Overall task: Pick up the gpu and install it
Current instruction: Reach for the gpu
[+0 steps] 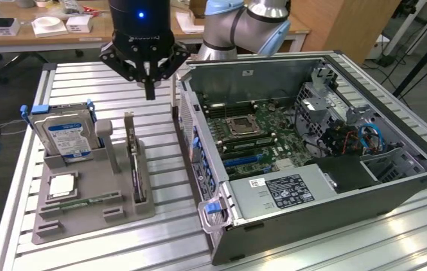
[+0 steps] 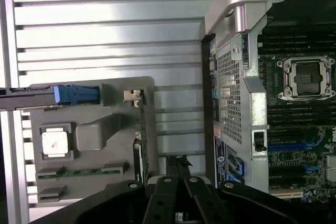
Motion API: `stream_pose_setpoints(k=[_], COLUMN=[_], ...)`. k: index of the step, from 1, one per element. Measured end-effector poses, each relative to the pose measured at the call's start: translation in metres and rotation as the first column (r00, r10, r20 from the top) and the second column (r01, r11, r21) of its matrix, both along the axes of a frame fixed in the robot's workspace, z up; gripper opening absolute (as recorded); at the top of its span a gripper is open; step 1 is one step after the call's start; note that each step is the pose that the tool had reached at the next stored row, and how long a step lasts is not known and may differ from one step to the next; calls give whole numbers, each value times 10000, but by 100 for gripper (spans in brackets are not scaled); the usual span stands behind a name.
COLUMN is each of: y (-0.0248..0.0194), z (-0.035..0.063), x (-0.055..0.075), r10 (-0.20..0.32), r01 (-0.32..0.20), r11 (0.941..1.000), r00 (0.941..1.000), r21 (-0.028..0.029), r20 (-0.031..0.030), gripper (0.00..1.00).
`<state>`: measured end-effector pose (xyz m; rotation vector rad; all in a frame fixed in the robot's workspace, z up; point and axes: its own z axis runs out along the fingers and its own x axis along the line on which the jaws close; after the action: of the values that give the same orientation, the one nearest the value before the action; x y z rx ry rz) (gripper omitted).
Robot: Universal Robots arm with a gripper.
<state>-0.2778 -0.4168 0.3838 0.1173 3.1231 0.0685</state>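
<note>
We start at the claw (image 1: 150, 95): its two black fingers are pressed together and grip nothing. It hangs point-down over the slatted table (image 1: 85, 84), clear of everything below. In the wrist view the claw (image 2: 178, 167) shows as dark linkages with the tips closed.

On the exterior view's clock face, the gpu (image 1: 135, 169) lies at six o'clock from the claw. It stands on edge in a slot of the grey tray (image 1: 85, 220) (a dark slab seen edge-on, bracket end nearest the claw), and the claw is not touching it. From the wrist we see the gpu (image 2: 139, 150) as a thin strip along the tray's edge.

At eight o'clock the hard drive (image 1: 66, 135) stands upright in the same tray, with a grey post (image 1: 104, 135) between it and the gpu. Nearer the camera a cpu (image 1: 61, 185) lies flat and a memory stick (image 1: 89, 200) stands on its long edge.

At four o'clock sits the open case (image 1: 274, 68), its motherboard (image 1: 244, 135) exposed. The case's near wall runs just beside the gpu at three o'clock, leaving a narrow strip of table between them.
</note>
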Motion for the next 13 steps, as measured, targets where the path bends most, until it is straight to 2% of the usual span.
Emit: stream_pose_setpoints(k=[13], y=[-20], z=[-6], x=[-121], r10=[2], r01=[-2], r11=[10000], r00=[10000], r21=[0], r20=[0], gripper=[11])
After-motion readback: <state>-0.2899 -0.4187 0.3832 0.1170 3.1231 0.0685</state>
